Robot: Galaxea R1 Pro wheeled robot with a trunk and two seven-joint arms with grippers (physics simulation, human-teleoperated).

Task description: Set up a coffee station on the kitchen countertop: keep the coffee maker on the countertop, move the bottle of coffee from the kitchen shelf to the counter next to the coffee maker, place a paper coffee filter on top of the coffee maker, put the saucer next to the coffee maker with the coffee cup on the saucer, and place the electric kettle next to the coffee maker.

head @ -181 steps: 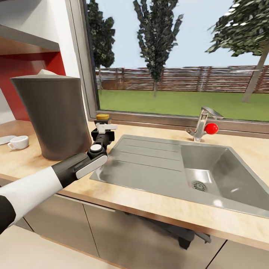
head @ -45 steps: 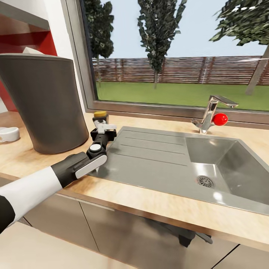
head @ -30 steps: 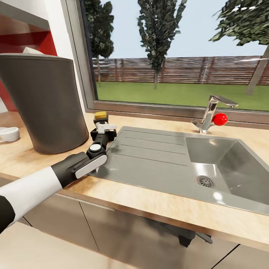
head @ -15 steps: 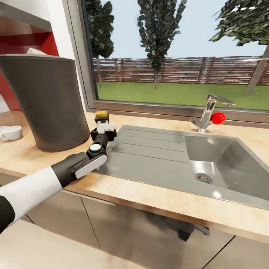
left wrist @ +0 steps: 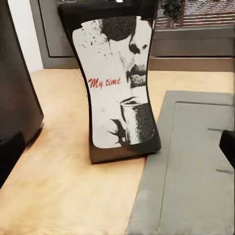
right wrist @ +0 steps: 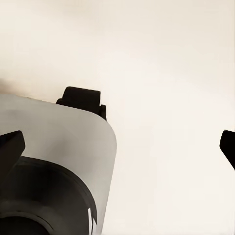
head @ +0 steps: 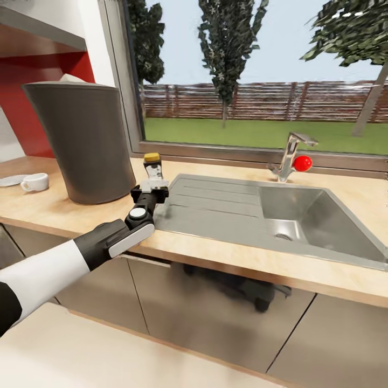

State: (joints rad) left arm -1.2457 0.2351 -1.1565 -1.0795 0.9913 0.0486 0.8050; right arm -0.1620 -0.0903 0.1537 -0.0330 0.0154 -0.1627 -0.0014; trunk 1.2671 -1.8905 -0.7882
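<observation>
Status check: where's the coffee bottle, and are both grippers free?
Left gripper open, short of the bottle of coffee. Bottle upright on kitchen countertop, between coffee maker and sink. Right gripper open, empty.

Head cam: high, looking forward and down across the desk (head: pixel 226 253) at the sink (head: pixel 258 210) and window (head: pixel 258 81), mid-range; left arm (head: pixel 81 253) enters beside the sink. Left wrist cam: low, just above the desk (left wrist: pixel 58 186), facing the window, very close to the bottle (left wrist: pixel 120 88) at the sink's (left wrist: pixel 191 161) edge. Bottle (head: pixel 153 170), sink edge and desk are shared with head cam. Right wrist cam: points down at the pale floor (right wrist: pixel 161 73) and the robot's base (right wrist: pixel 54 166), close.
</observation>
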